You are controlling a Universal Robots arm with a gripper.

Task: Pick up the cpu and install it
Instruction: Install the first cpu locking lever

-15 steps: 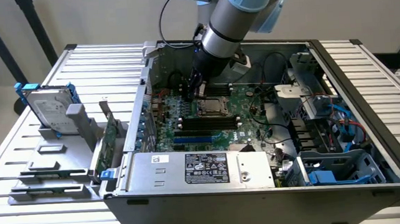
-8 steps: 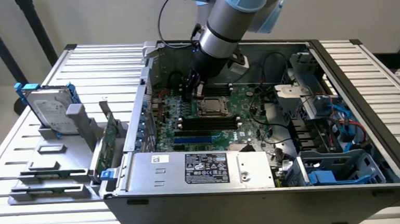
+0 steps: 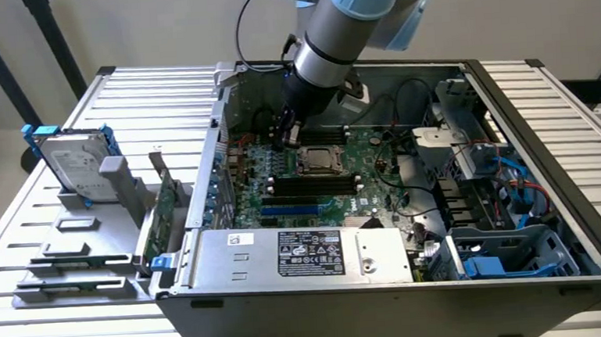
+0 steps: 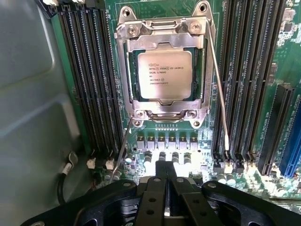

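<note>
The cpu (image 4: 164,74), a flat silver square with printed text, lies seated in the motherboard socket (image 4: 123,70) inside its metal frame. In the exterior view the cpu (image 3: 319,157) sits in the middle of the green board inside the open computer case. My gripper (image 4: 165,186) hangs above the board just beside the socket, its two black fingers pressed together with nothing between them. From the exterior view my gripper (image 3: 287,135) hovers at the socket's far-left corner, apart from the chip.
Black memory slots (image 4: 89,80) flank the socket on both sides. The power supply (image 3: 296,255) fills the case's near side and cables (image 3: 510,179) crowd the exterior view's right. A hard drive (image 3: 71,163) and green card (image 3: 159,216) stand in a grey rack outside the case wall (image 3: 210,143).
</note>
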